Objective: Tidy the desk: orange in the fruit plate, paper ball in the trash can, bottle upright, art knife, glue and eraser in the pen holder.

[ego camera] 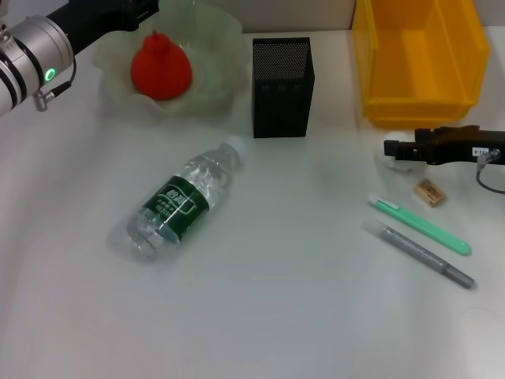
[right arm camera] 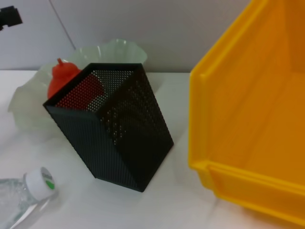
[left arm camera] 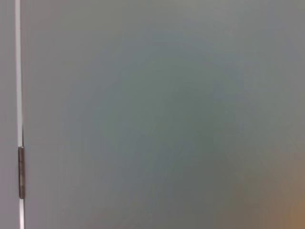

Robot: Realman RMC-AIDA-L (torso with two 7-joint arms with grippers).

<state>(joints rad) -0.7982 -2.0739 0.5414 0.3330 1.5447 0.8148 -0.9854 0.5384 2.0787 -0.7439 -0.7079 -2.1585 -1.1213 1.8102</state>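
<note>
We start with the paper ball (ego camera: 394,164), a white wad on the desk just in front of the trash can (ego camera: 418,59). The right gripper (ego camera: 392,148) is right at it, fingers reaching in from the right edge, but we cannot tell how far they are parted or whether they have the wad. We judge this to be the paper-ball step; next the arm must lift and carry the ball over the yellow rim just behind.

The eraser (ego camera: 431,192) lies near that gripper, with the green art knife (ego camera: 418,225) and the grey glue stick (ego camera: 426,256) beyond it, all still outside the pen holder (ego camera: 282,87). The bottle (ego camera: 183,199) lies on its side mid-desk. The orange (ego camera: 160,66) already sits in the fruit plate (ego camera: 217,79), where the left gripper (ego camera: 138,9) hovers at the plate's far rim, its fingers out of sight.
</note>
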